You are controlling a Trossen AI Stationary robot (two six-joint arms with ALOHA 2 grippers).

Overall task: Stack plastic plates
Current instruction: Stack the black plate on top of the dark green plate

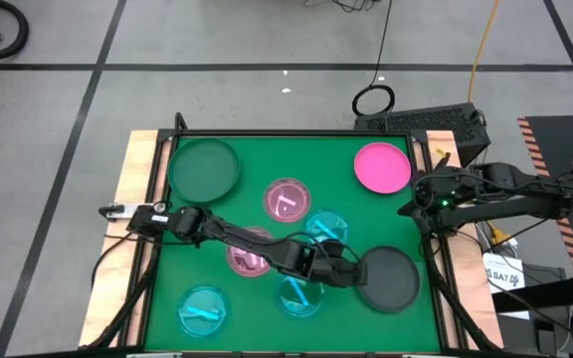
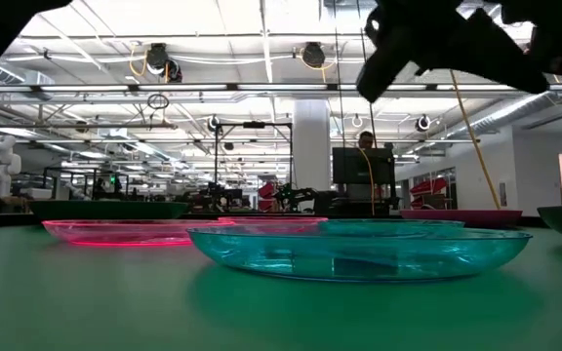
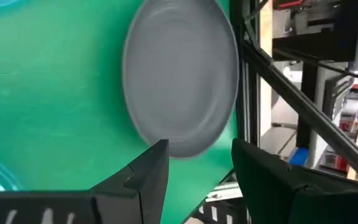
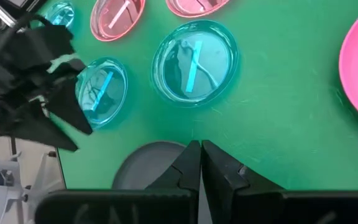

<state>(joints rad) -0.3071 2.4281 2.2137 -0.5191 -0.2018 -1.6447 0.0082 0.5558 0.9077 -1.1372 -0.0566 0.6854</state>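
Bare green table (image 1: 267,298) lies between the near-left cyan plate (image 1: 203,307) and the middle cluster; the left hand (image 1: 349,270) hangs over that cluster beside the near-right dark plate (image 1: 388,279); right hand (image 1: 407,207) waits over the right edge.

Robotics lab — ceiling pipes (image 2: 261,93), equipment racks (image 2: 252,161), taped floor (image 1: 267,67).

We see a green-topped table (image 1: 267,149) with pale wooden side edges. Directly on it lie eight plates: two dark plates (image 1: 204,167), a magenta plate (image 1: 382,166), two translucent pink plates (image 1: 286,199) and three cyan plates (image 1: 204,308).
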